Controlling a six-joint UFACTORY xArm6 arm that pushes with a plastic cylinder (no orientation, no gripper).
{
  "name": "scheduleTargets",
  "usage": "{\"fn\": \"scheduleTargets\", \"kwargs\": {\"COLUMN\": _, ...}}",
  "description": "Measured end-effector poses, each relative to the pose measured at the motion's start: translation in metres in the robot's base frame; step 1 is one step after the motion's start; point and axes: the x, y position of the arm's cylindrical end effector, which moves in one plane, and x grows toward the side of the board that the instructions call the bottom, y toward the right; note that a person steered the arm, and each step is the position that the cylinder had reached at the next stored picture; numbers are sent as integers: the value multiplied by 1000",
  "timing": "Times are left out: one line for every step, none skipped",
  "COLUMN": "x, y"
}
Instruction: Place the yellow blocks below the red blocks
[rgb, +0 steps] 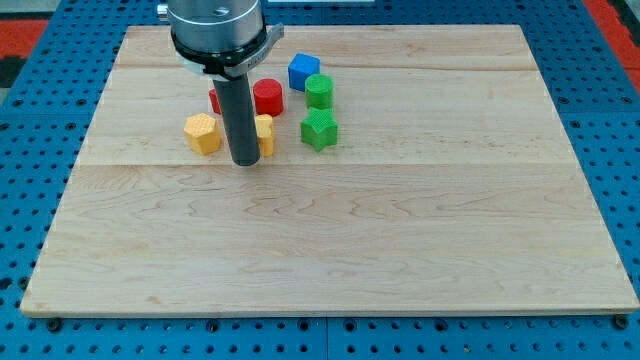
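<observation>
Two red blocks sit near the view's top: a round red block (268, 97) and another red block (215, 100), mostly hidden behind my rod. Just below them lie a yellow hexagonal block (202, 133) and a second yellow block (264, 134), partly hidden by the rod. My tip (245, 162) rests on the board between the two yellow blocks, touching or nearly touching the left edge of the right one.
A blue block (303, 71) and a green round block (319, 91) lie to the right of the red ones. A green star-like block (319, 130) lies below them. The wooden board (330, 230) sits on a blue perforated table.
</observation>
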Motion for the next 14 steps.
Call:
{"fn": "scheduleTargets", "kwargs": {"x": -4, "y": 0}}
{"fn": "scheduleTargets", "kwargs": {"x": -4, "y": 0}}
{"fn": "scheduleTargets", "kwargs": {"x": -4, "y": 4}}
{"fn": "scheduleTargets", "kwargs": {"x": -7, "y": 4}}
{"fn": "scheduleTargets", "kwargs": {"x": -10, "y": 4}}
{"fn": "scheduleTargets", "kwargs": {"x": -10, "y": 2}}
{"fn": "scheduleTargets", "kwargs": {"x": 21, "y": -49}}
{"fn": "scheduleTargets", "kwargs": {"x": 9, "y": -118}}
{"fn": "scheduleTargets", "kwargs": {"x": -23, "y": -109}}
{"fn": "scheduleTargets", "kwargs": {"x": -11, "y": -92}}
{"fn": "scheduleTargets", "kwargs": {"x": -10, "y": -72}}
{"fn": "scheduleTargets", "kwargs": {"x": -10, "y": -72}}
{"fn": "scheduleTargets", "kwargs": {"x": -10, "y": -69}}
{"fn": "scheduleTargets", "kwargs": {"x": -10, "y": -61}}
